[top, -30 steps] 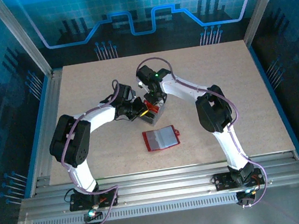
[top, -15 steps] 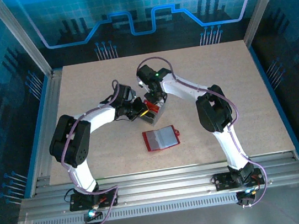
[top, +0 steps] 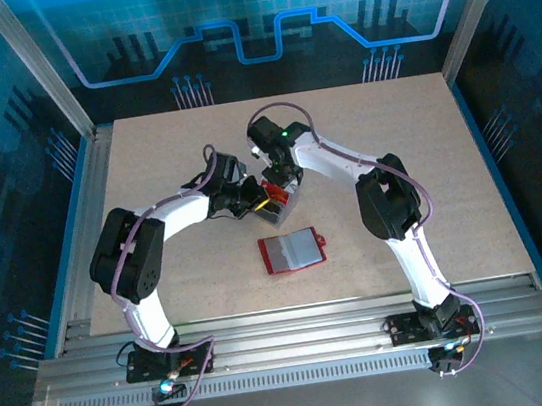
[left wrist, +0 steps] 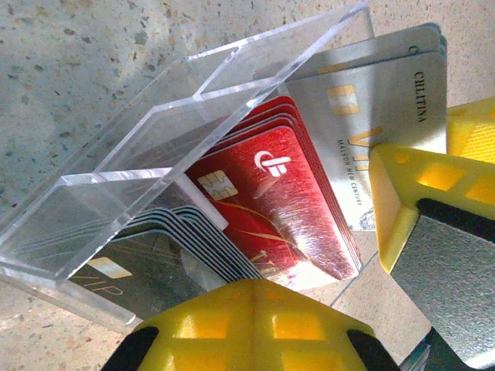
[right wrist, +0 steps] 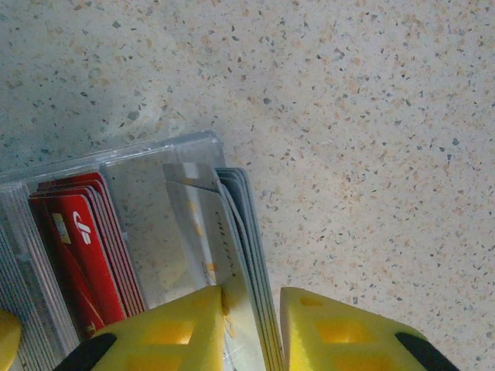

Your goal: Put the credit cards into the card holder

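The card holder (top: 293, 250) lies open on the worktop (top: 414, 142), grey sleeves up, small tab on its right side. It is about in the middle and no tool touches it. A bit farther, w/ a small gap, stands a clear plastic rack (left wrist: 155, 131), and both arms meet over it, left arm from the left and right arm from the far-right. The credit cards are all in this rack, upright and leaning, in 3 groups: dark cards (left wrist: 147, 270), red cards (left wrist: 271, 209) in the middle compartment, and pale cards (left wrist: 363, 108) at the end. The right tool (right wrist: 253, 313) is part open around the pale cards. In the right wrist view these cards pass between its two yellow fingers (right wrist: 166, 328) and fill nearly the whole gap. In the left wrist view one of these fingers sits in front of the pale cards' lower corner and another yellow part shows behind them. The left tool (left wrist: 255, 290) is just at the rack's edge, before the dark and red cards. Its fingers meet w/ no gap visible. If sth thin is between them, I cannot tell.
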